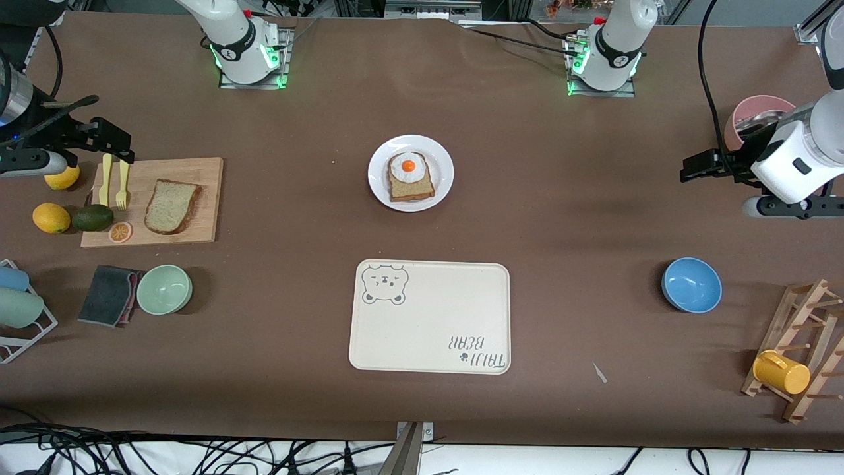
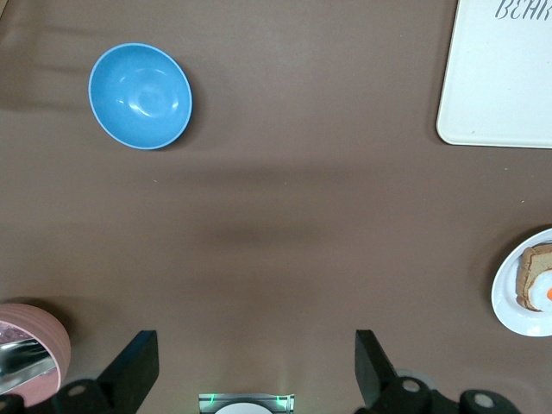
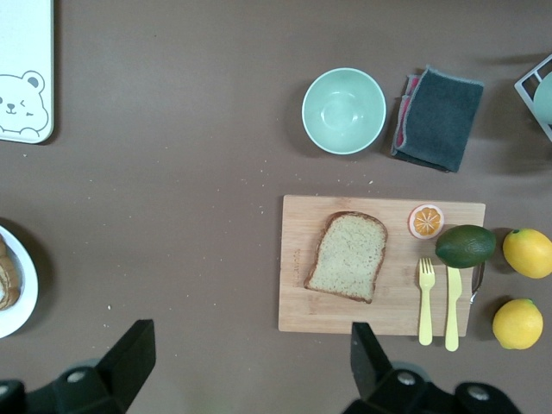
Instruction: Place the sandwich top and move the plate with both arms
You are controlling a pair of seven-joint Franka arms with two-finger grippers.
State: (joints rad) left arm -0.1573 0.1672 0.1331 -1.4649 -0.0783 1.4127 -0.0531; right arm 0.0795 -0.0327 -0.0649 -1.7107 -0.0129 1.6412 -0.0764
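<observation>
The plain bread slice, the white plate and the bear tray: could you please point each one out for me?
plain bread slice [image 3: 347,256], right wrist view, middle of its crumb.
white plate [image 1: 442,173], front view, bare rim beside the egg-topped bread.
bear tray [image 1: 428,323], front view, blank middle of its surface.

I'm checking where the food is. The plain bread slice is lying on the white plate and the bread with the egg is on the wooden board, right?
Swapped. The front view shows the sandwich top on the wooden board, and the egg bread on the plate.
</observation>
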